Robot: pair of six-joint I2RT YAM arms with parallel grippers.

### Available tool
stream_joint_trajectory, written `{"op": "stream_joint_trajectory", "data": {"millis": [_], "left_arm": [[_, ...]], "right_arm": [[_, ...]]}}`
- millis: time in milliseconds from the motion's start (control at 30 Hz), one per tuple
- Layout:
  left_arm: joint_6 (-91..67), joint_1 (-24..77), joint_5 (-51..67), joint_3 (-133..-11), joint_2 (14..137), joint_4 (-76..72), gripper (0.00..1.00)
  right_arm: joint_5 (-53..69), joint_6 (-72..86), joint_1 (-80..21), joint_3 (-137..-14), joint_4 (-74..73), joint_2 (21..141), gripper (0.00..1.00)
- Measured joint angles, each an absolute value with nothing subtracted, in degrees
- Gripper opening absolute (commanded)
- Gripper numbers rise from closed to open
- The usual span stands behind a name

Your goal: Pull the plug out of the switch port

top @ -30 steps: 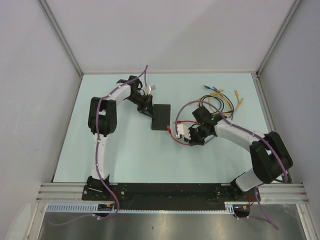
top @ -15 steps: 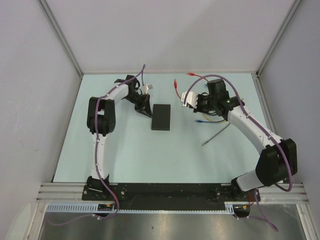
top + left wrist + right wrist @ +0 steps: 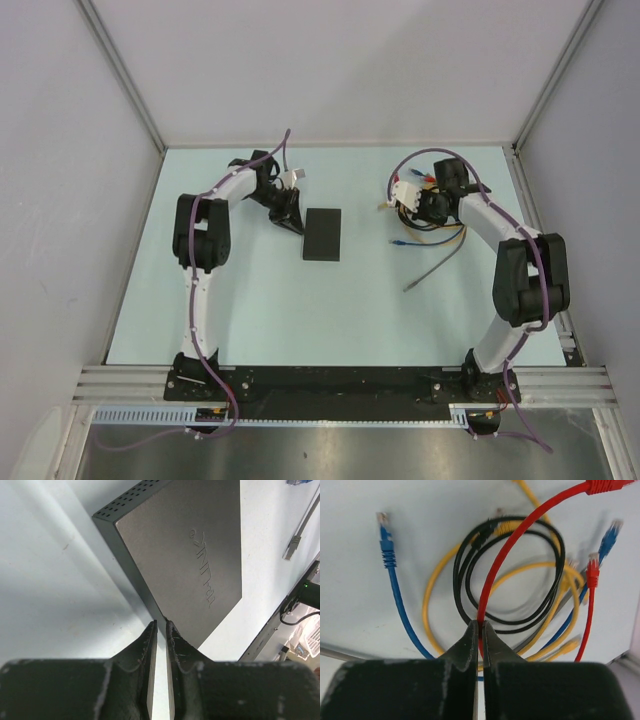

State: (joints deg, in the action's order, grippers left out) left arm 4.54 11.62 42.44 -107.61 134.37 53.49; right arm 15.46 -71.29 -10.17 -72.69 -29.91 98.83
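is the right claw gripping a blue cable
No, the right claw is shut on the red cable; the blue cable on the left lies loose.

Right gripper (image 3: 480,630): a second ago just beside right edge of switch (image 3: 322,235); now at far right of table, well apart from switch, over cable pile.
Red cable (image 3: 520,527): carried along in its jaws; no longer near switch.
Right arm (image 3: 520,270): earlier stretched low across table toward switch; now folded back, elbow raised near right wall.
Gray cable (image 3: 432,268) and blue plug (image 3: 398,241): earlier hidden under arm, now uncovered on table.
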Motion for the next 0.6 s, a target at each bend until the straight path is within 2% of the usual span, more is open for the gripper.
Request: {"op": "stream_joint_trajectory", "data": {"millis": [33, 67, 133, 167, 267, 367, 400, 433, 600], "left_arm": [[4.54, 11.62, 42.37, -107.61, 134.37, 53.49, 0.17], [4.54, 11.62, 42.33, -107.61, 134.37, 53.49, 0.17], [4.54, 11.64, 42.28, -107.61, 134.34, 53.49, 0.17], [4.54, 11.64, 42.24, -107.61, 134.34, 53.49, 0.18], [4.80, 11.68, 41.74, -107.68, 134.19, 53.52, 0.32], [5.89, 11.70, 39.88, -108.22, 134.06, 53.80, 0.58], [6.46, 11.66, 39.18, -108.47, 133.99, 53.78, 0.83], [6.79, 11.60, 38.50, -108.60, 133.62, 53.54, 0.99], [7.57, 11.16, 34.50, -110.19, 128.46, 51.88, 1.00]], "right_arm": [[14.55, -70.59, -10.02, -72.69, -29.82, 99.26, 0.24], [13.32, -69.25, -10.04, -72.69, -29.52, 99.77, 0.52], [10.98, -65.54, -10.70, -72.69, -27.90, 100.18, 0.74], [10.13, -63.42, -11.20, -72.73, -26.74, 100.18, 0.90], [8.47, -54.26, -13.04, -73.84, -21.26, 99.94, 1.00], [7.90, -43.31, -14.00, -76.51, -17.47, 99.63, 1.00], [7.75, -38.46, -14.06, -78.96, -17.32, 99.68, 1.00], [7.68, -35.09, -13.96, -80.93, -16.99, 99.77, 1.00], [6.74, -14.83, -11.20, -90.98, -14.11, 99.50, 1.00]]}}
